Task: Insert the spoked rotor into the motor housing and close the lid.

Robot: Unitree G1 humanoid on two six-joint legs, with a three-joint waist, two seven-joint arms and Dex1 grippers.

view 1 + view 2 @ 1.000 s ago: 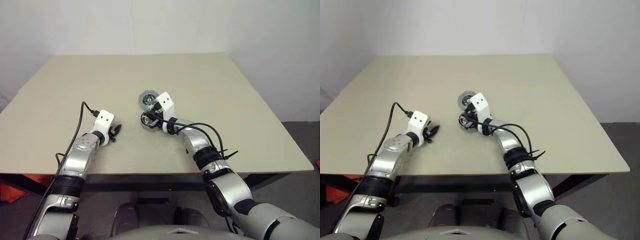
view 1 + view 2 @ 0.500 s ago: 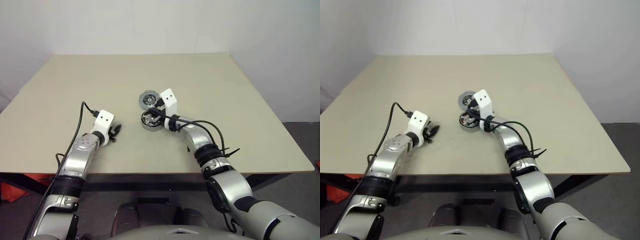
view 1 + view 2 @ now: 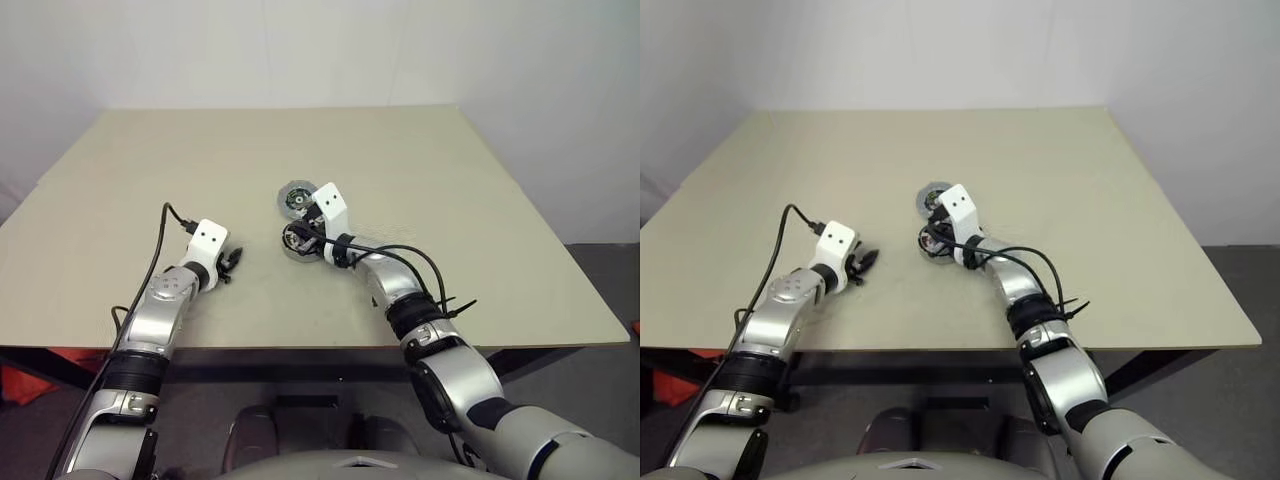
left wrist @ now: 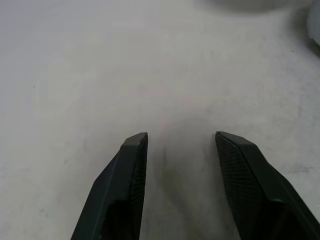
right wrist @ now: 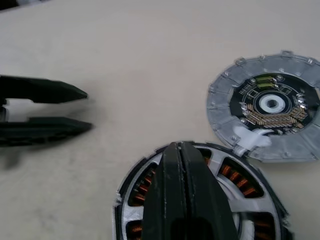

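The right claw (image 5: 181, 150) is pinched shut over the spoked rotor (image 5: 235, 192), seated in the motor housing (image 3: 297, 243). The lid (image 5: 270, 105) lies open beside it, stiff and light; its rim is best pushed. The left claw (image 4: 182, 145) is half open, empty.

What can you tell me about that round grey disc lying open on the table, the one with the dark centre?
The round grey metal lid lies flat on the beige table, inner face up. Its rim is faceted, with small notches. Its dark centre holds a white ring, gold-coloured parts and a small green strip. A pale tab at its edge joins it to the silver motor housing, where a black-rimmed spoked rotor sits over copper windings. Neither hand touches the lid.
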